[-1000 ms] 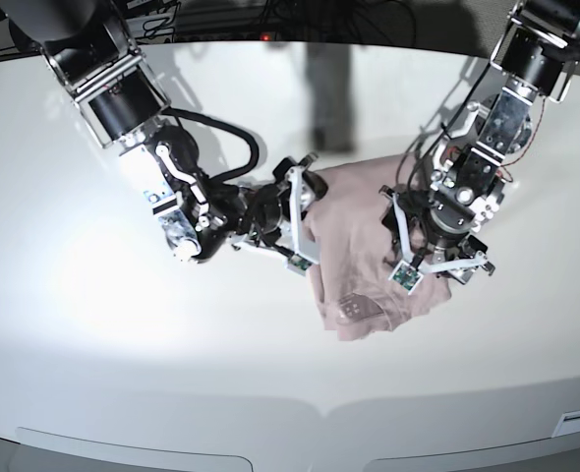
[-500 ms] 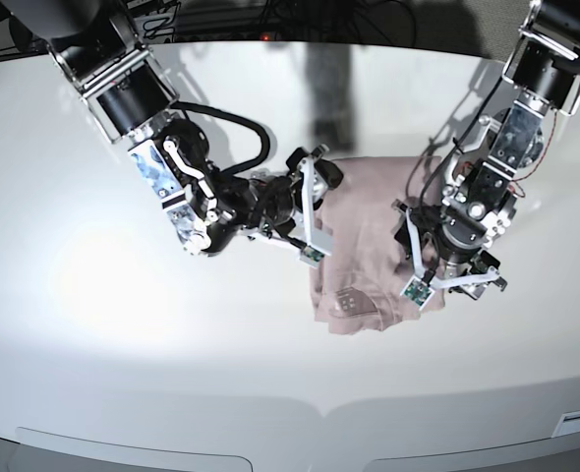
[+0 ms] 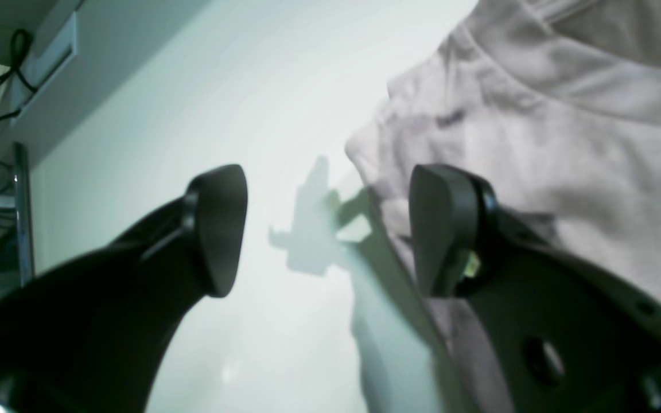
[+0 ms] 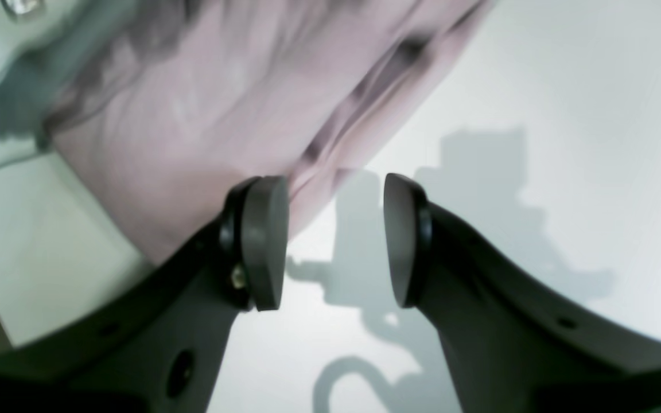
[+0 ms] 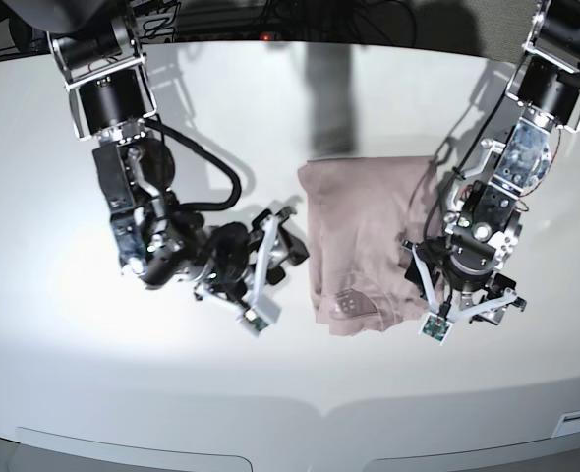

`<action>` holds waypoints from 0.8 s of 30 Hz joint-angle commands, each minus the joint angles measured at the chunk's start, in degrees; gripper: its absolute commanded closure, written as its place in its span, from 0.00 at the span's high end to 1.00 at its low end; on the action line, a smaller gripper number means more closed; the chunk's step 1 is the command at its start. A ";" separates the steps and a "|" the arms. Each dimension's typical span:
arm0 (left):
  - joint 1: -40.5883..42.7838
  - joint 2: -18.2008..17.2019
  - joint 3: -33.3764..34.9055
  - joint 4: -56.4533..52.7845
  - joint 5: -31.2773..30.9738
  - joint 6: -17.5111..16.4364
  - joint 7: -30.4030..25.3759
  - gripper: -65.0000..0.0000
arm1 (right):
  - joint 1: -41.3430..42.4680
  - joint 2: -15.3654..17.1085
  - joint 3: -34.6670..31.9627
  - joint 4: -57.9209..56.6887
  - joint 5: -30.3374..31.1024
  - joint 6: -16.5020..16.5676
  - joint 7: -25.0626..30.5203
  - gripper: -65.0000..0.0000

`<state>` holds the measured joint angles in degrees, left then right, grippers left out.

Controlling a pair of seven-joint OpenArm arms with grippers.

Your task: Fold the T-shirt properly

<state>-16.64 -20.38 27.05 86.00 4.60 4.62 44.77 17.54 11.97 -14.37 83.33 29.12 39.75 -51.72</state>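
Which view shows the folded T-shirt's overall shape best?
The base view: the whole T-shirt lies folded between both open grippers. The left wrist view shows only part of it; the right wrist view shows one blurred edge.

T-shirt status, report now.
Left gripper open, empty, at shirt's edge. Right gripper open, empty, beside it. T-shirt folded flat on table. Nothing in the way.

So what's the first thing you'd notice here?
A folded pink T-shirt lies in the middle of the white table. On each side of it there is a black robot arm. Both the left gripper and the right gripper are open and hold nothing.
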 commanded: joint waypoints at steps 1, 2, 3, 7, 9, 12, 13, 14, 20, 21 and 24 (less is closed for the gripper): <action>-1.60 -0.98 -0.46 2.36 0.09 1.44 -1.44 0.66 | 1.46 0.07 2.29 2.43 1.03 0.25 1.66 0.42; -1.60 -1.57 -0.46 3.19 -0.85 1.46 -1.79 0.66 | 1.46 0.09 4.39 3.80 1.03 0.25 1.84 0.42; -1.64 -2.32 -0.46 3.87 -2.12 1.42 -1.84 0.66 | 1.46 0.09 6.71 5.16 1.03 0.25 1.84 0.42; -1.44 -5.60 -2.12 4.44 -4.13 1.44 -0.66 0.66 | 1.40 0.09 17.66 10.51 1.09 0.25 1.66 0.42; -1.40 -7.19 -4.66 4.44 -6.62 1.46 0.94 0.66 | 1.11 0.11 23.39 13.33 1.22 0.25 0.13 0.42; -0.17 -8.55 -10.27 4.79 -9.86 1.42 1.88 0.66 | -0.28 0.68 30.93 17.05 7.37 0.25 -4.94 0.42; 0.79 -8.59 -12.48 5.38 -10.71 1.36 2.14 0.66 | -1.20 0.96 32.98 18.21 10.19 0.25 -6.80 0.42; 2.03 -8.57 -14.58 6.19 -11.47 1.16 2.64 0.66 | -2.38 1.27 34.84 19.39 12.33 0.25 -8.31 0.42; 14.36 -9.01 -23.02 16.22 -13.22 -4.42 3.67 0.66 | -13.18 3.85 40.54 25.46 15.91 0.25 -10.78 0.42; 17.00 -9.42 -23.78 18.25 -13.14 -4.61 3.87 0.66 | -15.26 4.31 40.68 26.23 15.91 0.25 -10.99 0.42; 25.09 -10.84 -25.73 24.52 -12.98 -5.05 5.40 0.66 | -21.77 5.84 40.68 28.59 15.93 0.25 -12.96 0.42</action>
<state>9.26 -30.39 1.83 109.47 -8.86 -0.45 51.11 -5.17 17.06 26.04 110.80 43.75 39.77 -65.95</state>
